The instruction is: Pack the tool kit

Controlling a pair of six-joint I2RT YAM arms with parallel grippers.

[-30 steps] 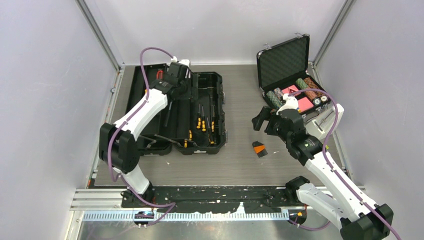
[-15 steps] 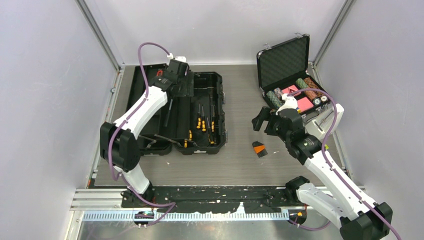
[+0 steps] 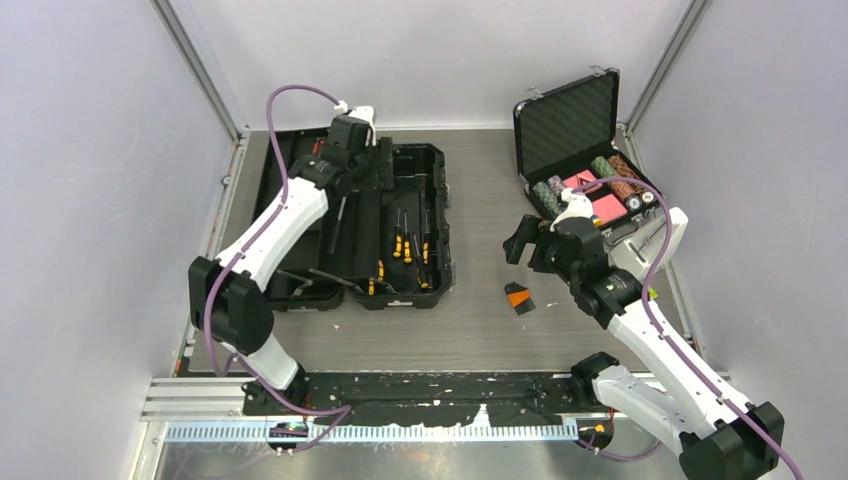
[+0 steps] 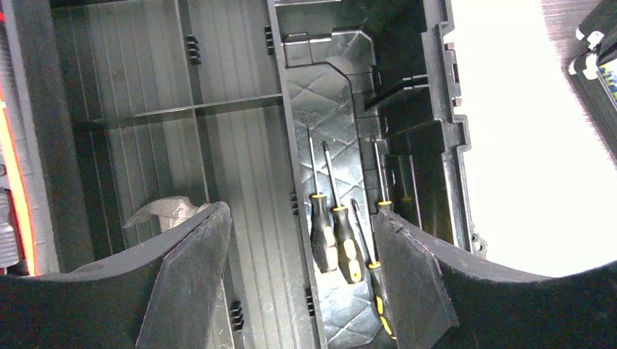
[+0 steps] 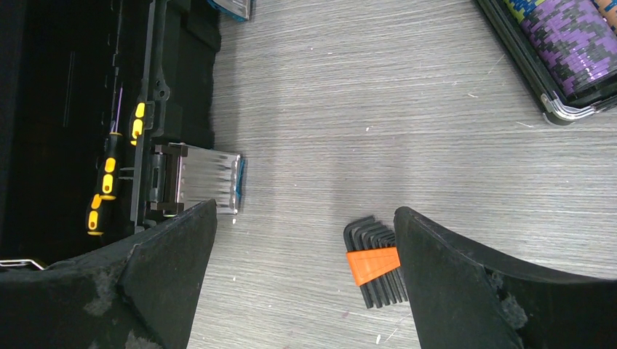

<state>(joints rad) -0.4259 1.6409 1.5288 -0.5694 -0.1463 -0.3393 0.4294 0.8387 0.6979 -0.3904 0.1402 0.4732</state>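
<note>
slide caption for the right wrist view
Open right pincer over the hex key set, toolbox nearby.

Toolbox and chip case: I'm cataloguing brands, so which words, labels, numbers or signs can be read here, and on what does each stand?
No text can be read in any view.
Toolbox: no label or brand shows.
Screwdrivers: no legible marks on the handles.
Hex keys: the orange holder shows no print.
Chip case: plain foam lid; any print on the chips is too blurred to read.
</note>
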